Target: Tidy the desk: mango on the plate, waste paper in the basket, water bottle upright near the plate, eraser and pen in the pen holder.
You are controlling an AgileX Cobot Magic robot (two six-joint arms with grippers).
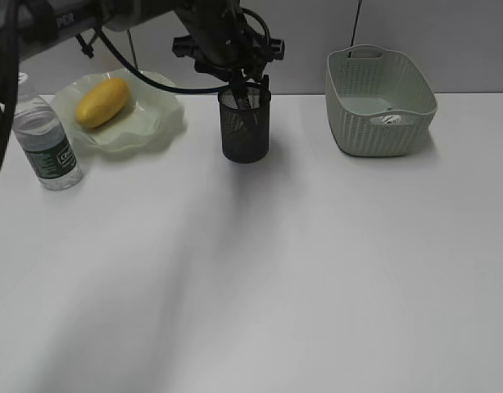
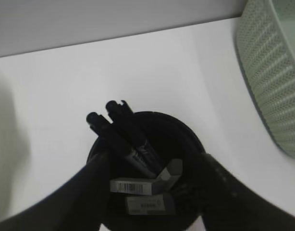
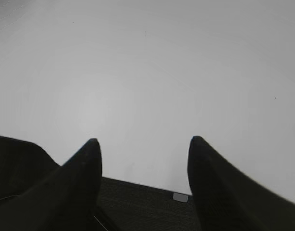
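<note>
Slanted overview; wrist views downward

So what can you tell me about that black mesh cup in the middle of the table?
The pen holder is a black wire-mesh cylinder standing upright on the white desk, between the plate and the basket, touching neither. The left wrist view looks down into it: two dark pens lean against its rim, and an eraser in a barcoded sleeve lies inside. The left gripper hangs right over its mouth, fingers spread to either side.
</note>
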